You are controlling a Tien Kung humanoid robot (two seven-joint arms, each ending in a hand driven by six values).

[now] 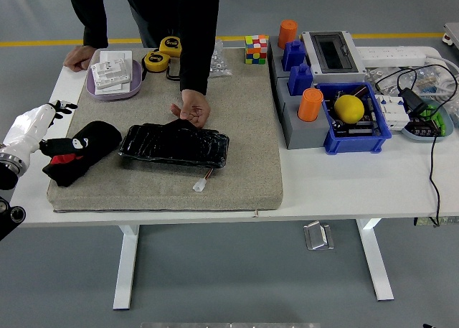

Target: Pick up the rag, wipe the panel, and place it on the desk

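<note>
Mat [244, 177], rag [80, 150] seemingly touching fingers [63, 108]

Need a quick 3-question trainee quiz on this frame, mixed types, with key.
1. True or false: the robot's left hand is beside the black rag at the mat's left end.
2. The person's hand rests at which edge of the black panel? A) far B) near C) right
3. Fill in: the yellow ball lies in the ____ bin.

Key: 1 true; 2 A; 3 blue
</note>
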